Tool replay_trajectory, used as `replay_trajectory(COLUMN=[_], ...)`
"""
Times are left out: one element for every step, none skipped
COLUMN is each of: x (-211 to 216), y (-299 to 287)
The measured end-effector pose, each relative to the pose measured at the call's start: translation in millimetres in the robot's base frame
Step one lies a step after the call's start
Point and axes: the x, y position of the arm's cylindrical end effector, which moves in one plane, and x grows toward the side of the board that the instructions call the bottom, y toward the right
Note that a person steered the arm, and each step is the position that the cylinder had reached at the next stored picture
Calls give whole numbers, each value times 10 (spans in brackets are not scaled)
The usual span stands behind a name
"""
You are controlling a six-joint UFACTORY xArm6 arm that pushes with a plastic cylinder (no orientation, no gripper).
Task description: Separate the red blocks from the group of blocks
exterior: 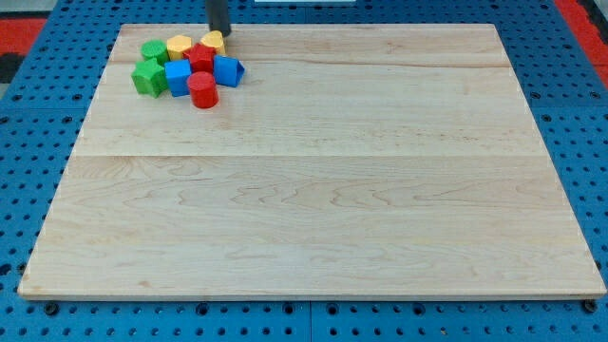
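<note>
A tight group of blocks sits at the board's top left. A red cylinder stands at its lower edge. A second red block is in the middle of the group. Around them are two green blocks, two blue blocks and two yellow blocks. My tip is at the view's top, just above and right of the right yellow block, close to it.
The wooden board lies on a blue pegboard table. Red areas show at the view's top corners.
</note>
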Motion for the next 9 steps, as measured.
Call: replay_trajectory(x=[124, 324, 521, 639, 494, 619, 807, 804, 733], y=[86, -33, -29, 88, 24, -77, -34, -74, -201])
